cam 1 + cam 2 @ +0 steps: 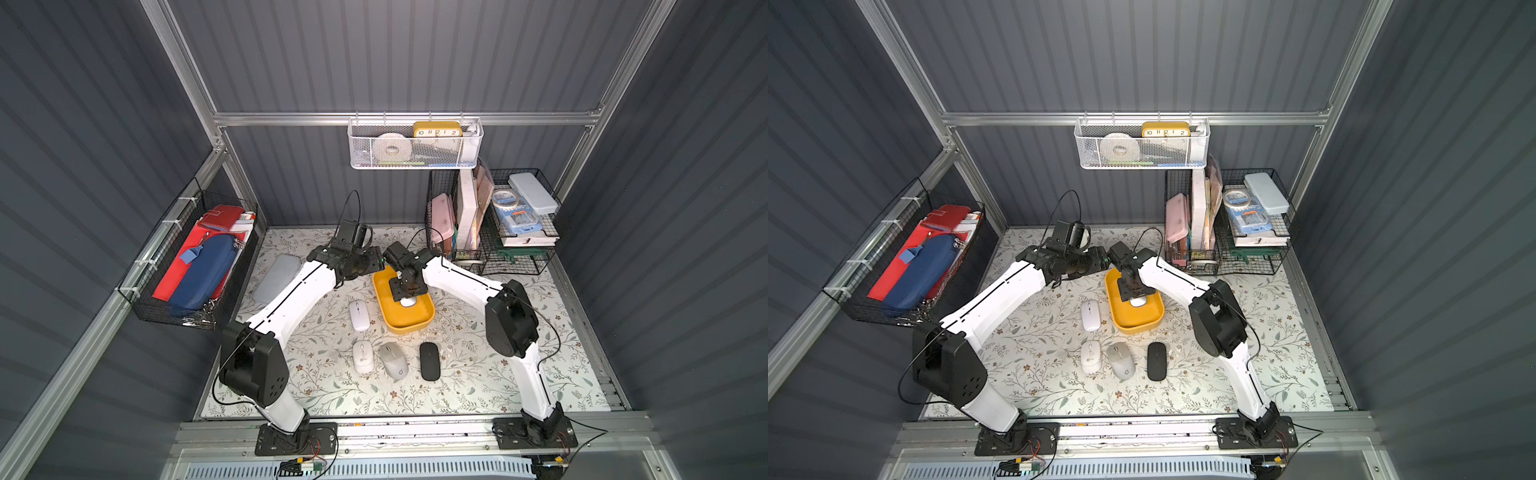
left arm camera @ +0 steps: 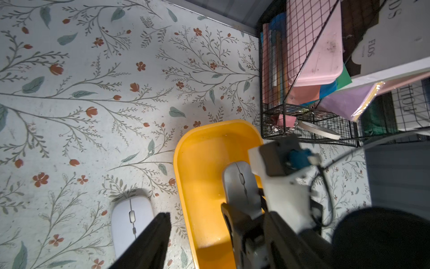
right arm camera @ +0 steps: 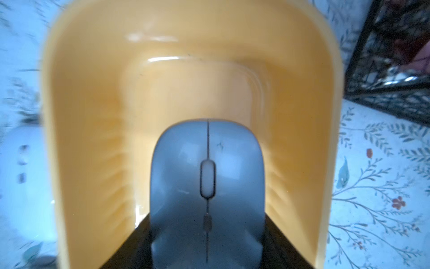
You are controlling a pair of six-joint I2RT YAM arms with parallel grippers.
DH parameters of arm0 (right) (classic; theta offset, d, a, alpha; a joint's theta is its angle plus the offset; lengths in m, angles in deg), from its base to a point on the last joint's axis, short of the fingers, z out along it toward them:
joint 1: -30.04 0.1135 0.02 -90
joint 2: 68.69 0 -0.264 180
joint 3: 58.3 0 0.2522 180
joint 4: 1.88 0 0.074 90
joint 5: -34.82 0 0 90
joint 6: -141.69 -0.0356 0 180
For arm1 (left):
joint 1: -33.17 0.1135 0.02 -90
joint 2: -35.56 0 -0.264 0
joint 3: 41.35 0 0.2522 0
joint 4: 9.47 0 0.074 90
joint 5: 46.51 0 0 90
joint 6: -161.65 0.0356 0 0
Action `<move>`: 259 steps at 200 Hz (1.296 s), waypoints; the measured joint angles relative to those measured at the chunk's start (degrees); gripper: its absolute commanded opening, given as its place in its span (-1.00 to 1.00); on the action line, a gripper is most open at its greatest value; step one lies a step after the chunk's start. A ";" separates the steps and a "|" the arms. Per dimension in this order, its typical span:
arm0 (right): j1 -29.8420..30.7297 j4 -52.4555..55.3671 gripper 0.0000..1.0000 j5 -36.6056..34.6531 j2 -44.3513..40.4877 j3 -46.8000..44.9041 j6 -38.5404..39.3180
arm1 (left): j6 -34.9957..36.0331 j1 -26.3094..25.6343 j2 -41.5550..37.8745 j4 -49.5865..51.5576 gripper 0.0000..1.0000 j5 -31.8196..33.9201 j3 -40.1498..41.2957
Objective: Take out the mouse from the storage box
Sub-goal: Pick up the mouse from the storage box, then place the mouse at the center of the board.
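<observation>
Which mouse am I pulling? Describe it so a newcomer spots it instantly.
On the floral mat, find the yellow storage box beside the wire baskets. The grey mouse is inside it, clamped in the right gripper. The other four mice sit outside on the mat.

Storage box (image 1: 409, 322), a mustard-yellow open tub with rounded corners and low smooth walls, stands upright on the floral mat (image 1: 457, 374) and contains a slim pale-grey mouse (image 3: 207, 186), scroll wheel upward, aligned lengthwise near its middle.

Two overhead, wrists close, sharing storage box (image 2: 200, 167)
</observation>
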State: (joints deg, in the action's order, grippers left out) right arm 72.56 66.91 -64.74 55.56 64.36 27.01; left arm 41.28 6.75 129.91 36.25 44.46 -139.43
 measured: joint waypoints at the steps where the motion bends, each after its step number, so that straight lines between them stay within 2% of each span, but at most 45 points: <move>1: 0.00 -0.04 -0.06 0.00 -0.26 0.00 0.04 | 0.00 0.00 -0.02 -0.02 0.37 0.00 0.00; 27: -0.15 0.44 -0.05 -1.03 -4.48 -0.20 -0.44 | -0.02 -0.24 -0.07 -0.31 0.37 0.11 0.00; 41: -0.81 -0.11 -0.04 -1.33 -7.52 -3.15 -1.09 | -0.02 -0.28 -0.24 -0.31 0.38 0.42 0.00; 100: -9.35 -0.22 -0.03 -2.64 -24.24 -28.44 -4.48 | -0.04 -0.17 -2.25 -1.07 0.39 1.92 0.00; 120: -10.01 -0.22 -0.02 -2.40 -27.96 -36.00 -5.88 | -0.04 -0.17 -2.25 -1.11 0.39 2.03 0.00; 159: -9.73 -2.03 -0.02 1.25 -29.27 -46.25 -8.37 | -0.02 -0.15 -2.25 -1.36 0.38 1.81 0.00; 223: -8.31 -6.51 -0.01 6.78 -30.08 -54.14 -11.96 | -0.04 -0.15 -2.25 -1.53 0.38 1.40 0.00; 246: -5.88 -6.95 0.05 7.93 -31.87 -56.43 -13.55 | -0.07 -0.15 -2.25 -1.62 0.38 0.70 0.00; 259: -5.03 -7.61 0.17 8.55 -32.30 -57.24 -14.27 | -0.07 -0.15 -2.21 -1.81 0.39 0.33 0.00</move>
State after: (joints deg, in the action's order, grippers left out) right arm 67.53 59.30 -56.19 23.25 7.12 12.73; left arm 41.21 6.60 127.70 34.44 44.79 -139.43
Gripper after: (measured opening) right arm 0.625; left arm 0.691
